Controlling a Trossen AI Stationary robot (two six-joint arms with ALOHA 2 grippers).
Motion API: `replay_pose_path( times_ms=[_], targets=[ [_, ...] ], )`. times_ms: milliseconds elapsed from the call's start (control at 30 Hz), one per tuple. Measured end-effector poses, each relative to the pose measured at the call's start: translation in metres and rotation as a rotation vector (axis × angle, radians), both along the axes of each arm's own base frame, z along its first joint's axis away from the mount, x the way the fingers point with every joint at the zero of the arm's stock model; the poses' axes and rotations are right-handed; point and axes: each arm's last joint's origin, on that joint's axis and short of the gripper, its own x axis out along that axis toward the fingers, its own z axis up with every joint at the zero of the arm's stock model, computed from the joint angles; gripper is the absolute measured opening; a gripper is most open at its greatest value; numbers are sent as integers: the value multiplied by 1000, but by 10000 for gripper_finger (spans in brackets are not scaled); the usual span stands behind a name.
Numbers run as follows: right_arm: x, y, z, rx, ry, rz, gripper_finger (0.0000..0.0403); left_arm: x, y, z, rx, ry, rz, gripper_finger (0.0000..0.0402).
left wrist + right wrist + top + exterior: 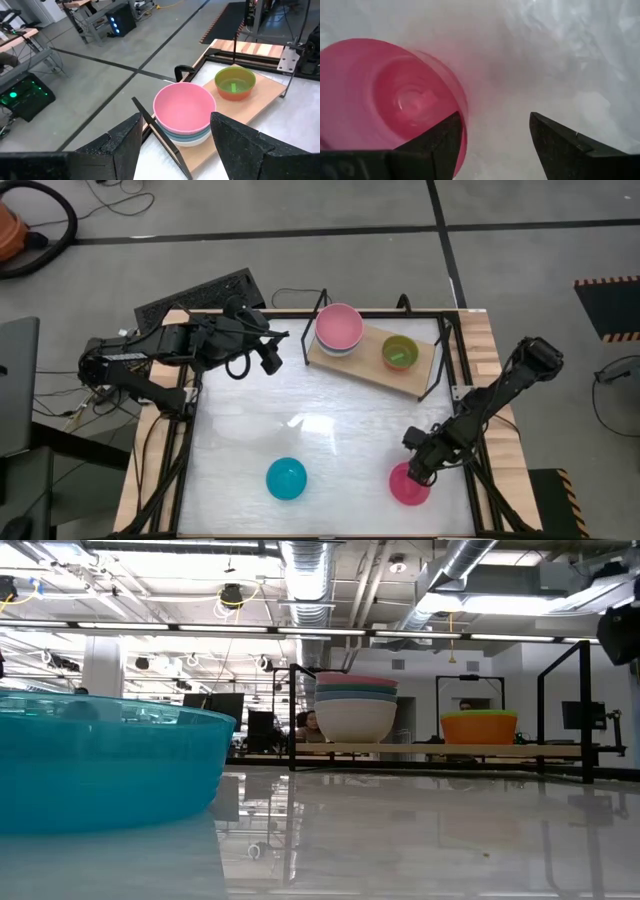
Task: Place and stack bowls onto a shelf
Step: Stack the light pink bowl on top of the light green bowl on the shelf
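Note:
The light-wood shelf (pixel 370 365) stands at the table's far side. On it sits a stack with a pink bowl (pixel 338 326) on top, teal and white below (pixel 355 710). Beside it, a lime green bowl sits nested in an orange-red one (pixel 399 352). A bright blue bowl (pixel 286 478) rests on the table near the near edge. A deeper pink bowl (pixel 405 488) sits at the near right. My right gripper (pixel 420 471) is open, low over that bowl's far-right rim. My left gripper (pixel 270 360) is open and hovers left of the shelf. My right gripper (pixel 492 122) comes slanting down from the table's far right. One finger (pixel 445 142) stands at the pink bowl's rim (pixel 462 107), and the other finger (pixel 555 140) is outside it over the table. I cannot tell whether the finger touches the rim. The bowl rests upright on the table.
Black wire legs (pixel 318 315) rise at both ends of the shelf. A raised black metal frame (pixel 495 430) borders the white tabletop. The right arm (pixel 500 385) slants across the table's right side. Open tabletop lies between the blue bowl and the shelf (pixel 330 420).

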Motion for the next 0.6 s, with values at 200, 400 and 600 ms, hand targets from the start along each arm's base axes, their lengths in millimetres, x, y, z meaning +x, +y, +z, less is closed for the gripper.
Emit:
replay_pose_path(
  times_ms=[200, 400, 600],
  targets=[
    [-1, 1, -10, 34, -38, 8, 236, 0, 0, -1, -1, 7, 1, 222],
    [-2, 3, -17, 59, -23, 13, 151, -1, 0, -1, -1, 11, 2, 222],
    [-2, 3, -15, 86, -12, 20, 23, -1, 0, -1, 1, 11, 2, 222]
  ],
)
